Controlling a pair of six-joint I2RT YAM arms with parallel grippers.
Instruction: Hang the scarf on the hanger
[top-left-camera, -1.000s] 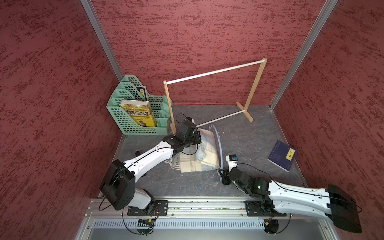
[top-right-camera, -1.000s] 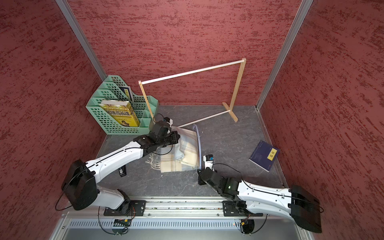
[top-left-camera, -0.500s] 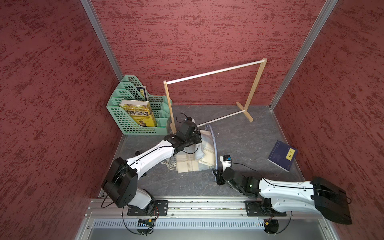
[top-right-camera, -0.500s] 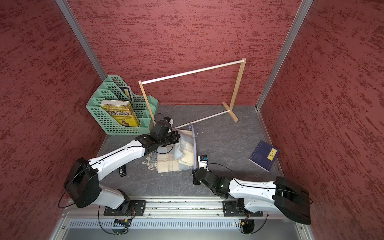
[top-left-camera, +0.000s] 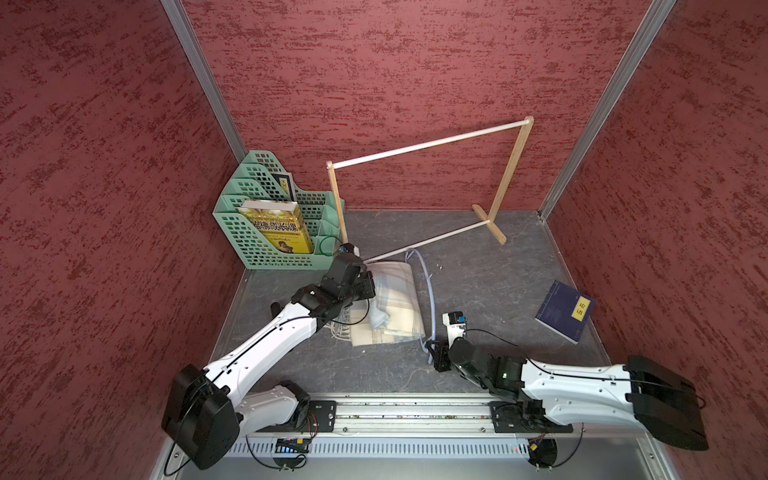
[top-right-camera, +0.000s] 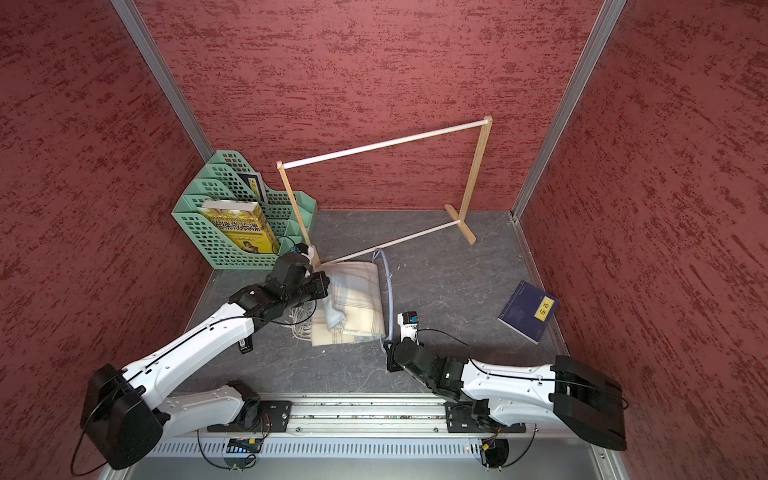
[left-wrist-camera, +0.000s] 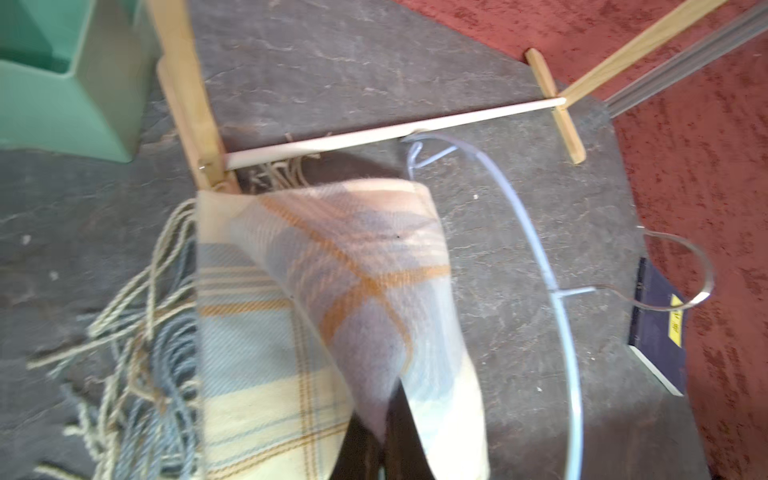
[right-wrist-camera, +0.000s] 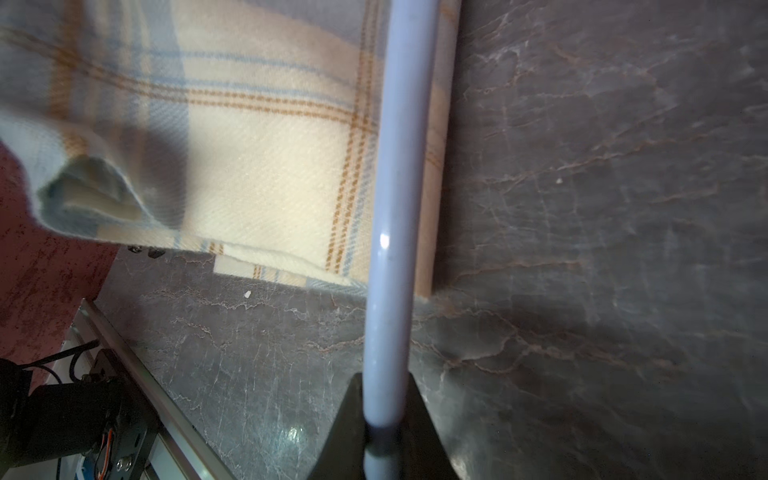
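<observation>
The plaid scarf (top-left-camera: 390, 303) (top-right-camera: 353, 299) lies folded on the grey floor, fringe toward the left arm. My left gripper (top-left-camera: 372, 286) (top-right-camera: 326, 286) (left-wrist-camera: 384, 436) is shut on a raised fold of the scarf (left-wrist-camera: 332, 291). The pale-blue hanger (top-left-camera: 432, 291) (top-right-camera: 390, 291) (left-wrist-camera: 540, 257) curves along the scarf's right edge, its far end by the rack's low rail. My right gripper (top-left-camera: 434, 351) (top-right-camera: 386, 349) (right-wrist-camera: 384, 436) is shut on the hanger's near end; the hanger (right-wrist-camera: 395, 208) crosses over the scarf's (right-wrist-camera: 249, 145) edge.
A wooden rack (top-left-camera: 428, 145) (top-right-camera: 382, 143) stands at the back, its low rail (left-wrist-camera: 374, 133) just beyond the scarf. A green file holder (top-left-camera: 270, 232) with a yellow book sits back left. A dark blue book (top-left-camera: 565, 311) lies at the right.
My right gripper has carried the hanger's near end slightly leftward, still beside the scarf. The left gripper has drawn slightly left and nearer with the scarf fold.
</observation>
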